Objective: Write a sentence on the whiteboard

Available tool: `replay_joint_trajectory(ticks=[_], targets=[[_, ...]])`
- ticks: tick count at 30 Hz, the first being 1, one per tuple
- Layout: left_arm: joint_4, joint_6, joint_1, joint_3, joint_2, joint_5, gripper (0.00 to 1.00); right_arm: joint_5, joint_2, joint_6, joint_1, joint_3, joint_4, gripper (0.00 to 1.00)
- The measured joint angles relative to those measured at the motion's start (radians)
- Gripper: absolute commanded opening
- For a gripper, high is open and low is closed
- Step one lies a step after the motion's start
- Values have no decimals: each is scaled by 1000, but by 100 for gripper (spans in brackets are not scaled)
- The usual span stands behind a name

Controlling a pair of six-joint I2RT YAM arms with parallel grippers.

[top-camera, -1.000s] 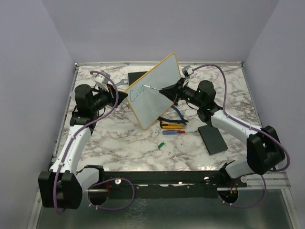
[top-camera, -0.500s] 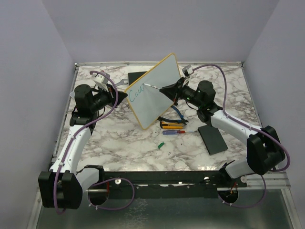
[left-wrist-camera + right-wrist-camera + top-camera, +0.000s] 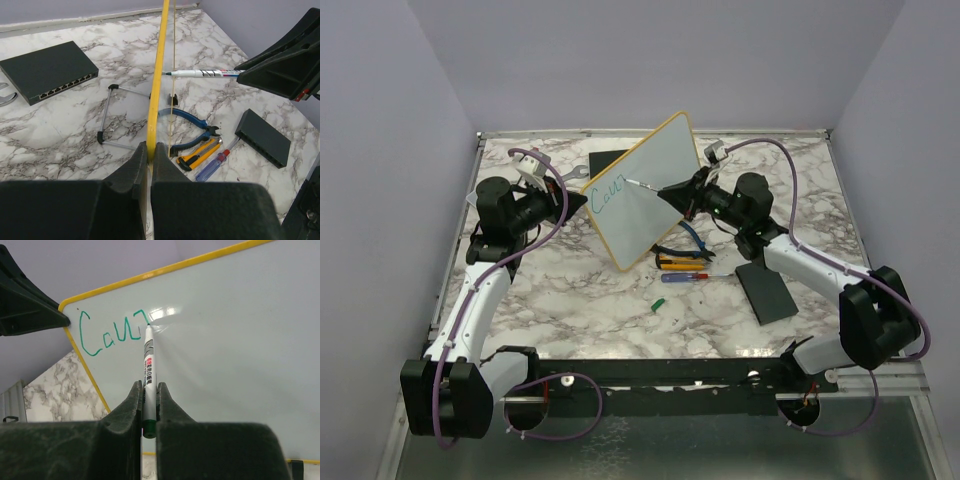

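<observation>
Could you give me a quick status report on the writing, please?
Left gripper shut on whiteboard rim. Right gripper shut on marker, tip on board. Sentence just begun, few letters. Nothing blocking marker.

From my end the whiteboard (image 3: 645, 200) stands on edge mid-table, between both arms. The left gripper (image 3: 149, 150) sits on its left edge and the right gripper (image 3: 148, 390) on its right, with the marker (image 3: 148, 365) tip probably touching just right of the sentence (image 3: 107, 335). The pliers (image 3: 685, 250) lie in front.
</observation>
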State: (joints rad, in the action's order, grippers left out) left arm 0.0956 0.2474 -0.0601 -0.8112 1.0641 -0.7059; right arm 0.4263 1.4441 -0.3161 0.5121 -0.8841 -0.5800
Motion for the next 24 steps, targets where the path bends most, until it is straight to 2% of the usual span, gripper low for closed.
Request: replay_joint_trajectory(ticks=[24], targets=[[0, 0, 0, 0, 0, 0, 0, -17, -11, -19, 4, 21, 6, 1]])
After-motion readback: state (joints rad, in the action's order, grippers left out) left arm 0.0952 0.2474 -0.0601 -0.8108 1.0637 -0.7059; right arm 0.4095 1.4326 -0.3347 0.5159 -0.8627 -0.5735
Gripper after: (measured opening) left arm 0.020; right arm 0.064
